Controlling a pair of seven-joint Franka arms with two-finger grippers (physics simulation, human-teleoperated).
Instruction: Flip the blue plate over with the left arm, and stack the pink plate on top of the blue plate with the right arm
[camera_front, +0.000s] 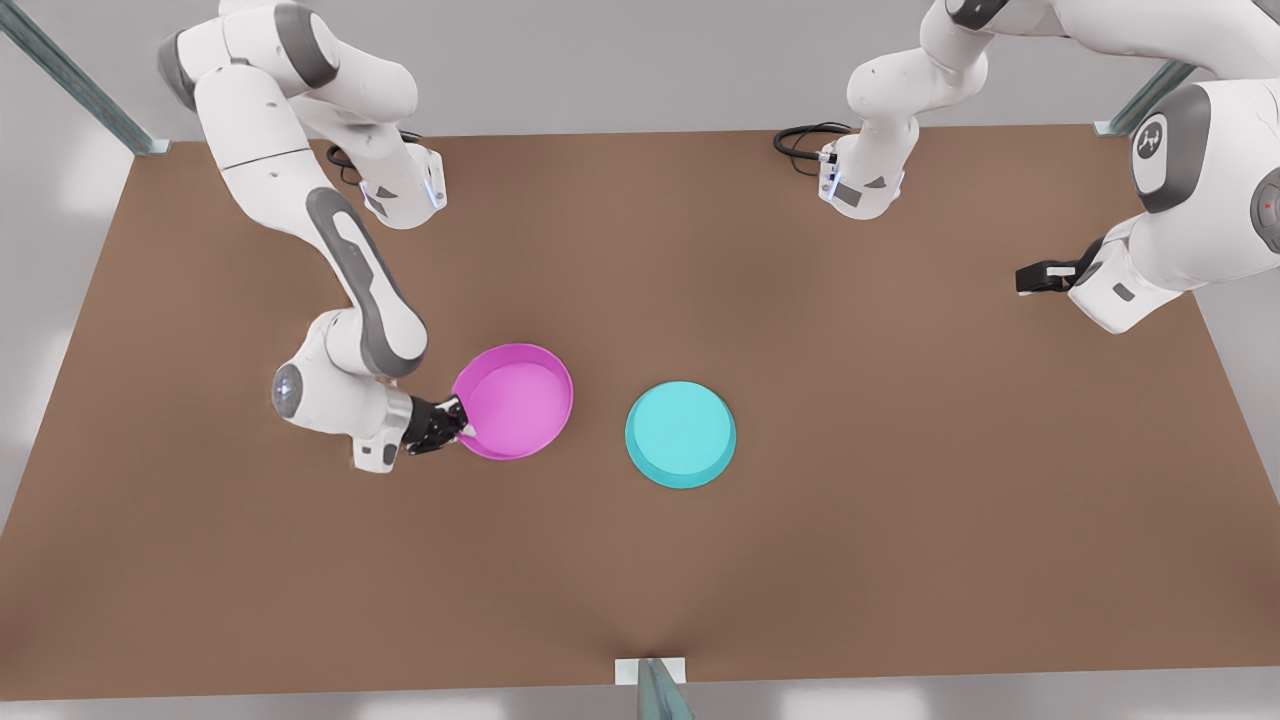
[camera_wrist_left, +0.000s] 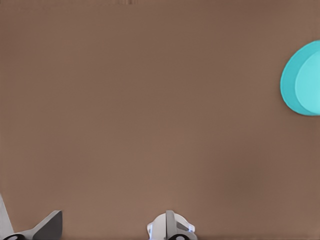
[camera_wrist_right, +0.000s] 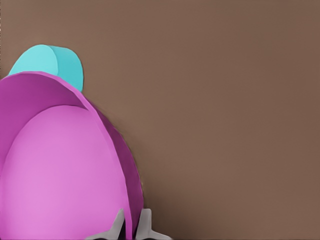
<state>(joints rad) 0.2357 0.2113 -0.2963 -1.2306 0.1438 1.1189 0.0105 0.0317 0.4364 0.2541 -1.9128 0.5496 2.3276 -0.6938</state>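
The pink plate is held at its rim by my right gripper, on the front view's left. It is open side up and looks slightly tilted off the brown table. In the right wrist view my gripper is shut on the rim of the pink plate, one finger on each side. The blue plate lies upside down on the table just to the pink plate's right, flat underside up. It also appears as the blue plate and the blue plate. My left gripper waits raised at the front view's far right.
Both arm bases stand at the table's far edge, each with a black cable loop. Metal frame posts stand at the near edge and the far corners. Bare table lies around the plates.
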